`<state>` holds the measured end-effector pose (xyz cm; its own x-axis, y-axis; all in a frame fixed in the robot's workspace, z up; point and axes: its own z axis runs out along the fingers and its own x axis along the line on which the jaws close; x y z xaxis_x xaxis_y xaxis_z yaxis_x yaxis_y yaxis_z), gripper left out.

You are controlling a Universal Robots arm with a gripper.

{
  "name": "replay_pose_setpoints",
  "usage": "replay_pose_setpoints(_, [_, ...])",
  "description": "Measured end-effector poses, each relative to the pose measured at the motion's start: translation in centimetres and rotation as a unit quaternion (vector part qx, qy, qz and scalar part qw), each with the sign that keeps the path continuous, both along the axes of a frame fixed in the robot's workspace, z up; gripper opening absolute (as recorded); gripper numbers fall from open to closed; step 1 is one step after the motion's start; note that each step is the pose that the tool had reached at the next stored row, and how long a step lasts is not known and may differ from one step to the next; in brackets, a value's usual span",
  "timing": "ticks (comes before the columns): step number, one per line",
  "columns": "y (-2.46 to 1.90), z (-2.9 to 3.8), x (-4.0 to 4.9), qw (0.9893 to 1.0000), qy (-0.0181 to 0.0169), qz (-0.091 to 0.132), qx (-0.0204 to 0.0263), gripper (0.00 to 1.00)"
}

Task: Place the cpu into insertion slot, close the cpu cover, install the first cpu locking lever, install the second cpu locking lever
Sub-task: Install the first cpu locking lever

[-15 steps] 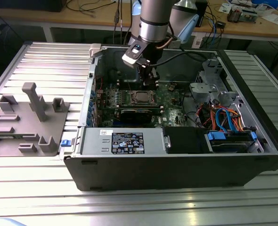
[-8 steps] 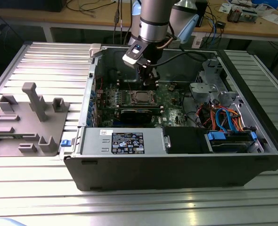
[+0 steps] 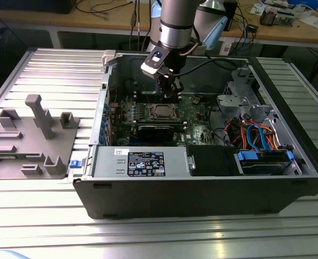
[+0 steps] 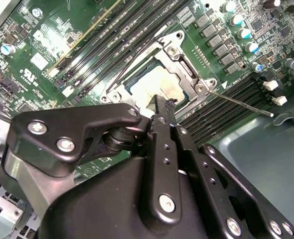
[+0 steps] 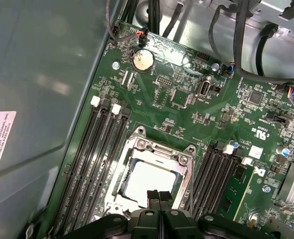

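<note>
On a ribbed metal bench [image 3: 46, 62], the cpu [image 5: 148, 181] already sits in the insertion slot [image 5: 122, 184] under the lowered cpu cover [image 5: 163, 149], one locking lever [image 4: 239, 103] seemingly still unlatched, the gripper [image 5: 158, 195] poised just above with jaws pressed together, empty.

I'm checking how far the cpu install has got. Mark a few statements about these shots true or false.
1. The cpu lies in the insertion slot. True.
2. The claw grips the cpu. False: it is shut on nothing, its tips by the cpu's edge.
3. The cpu cover lies down around the cpu. True.
4. The computer case is closed up. False: its side is open, showing the motherboard.
</note>
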<state>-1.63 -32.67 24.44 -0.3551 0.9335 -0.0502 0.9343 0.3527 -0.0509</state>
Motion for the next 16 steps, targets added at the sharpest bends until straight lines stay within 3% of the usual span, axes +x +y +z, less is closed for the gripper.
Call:
replay_pose_setpoints(9, [0.0, 0.0, 0.0, 0.9999, 0.0, 0.011, 0.0, 0.11])
replay_pose_setpoints(13, [0.0, 0.0, 0.0, 0.999, 0.0, 0.045, 0.0001, 0.11])
replay_pose_setpoints(16, [0.0, 0.0, 0.0, 0.9987, 0.0, 0.052, 0.0001, 0.11])
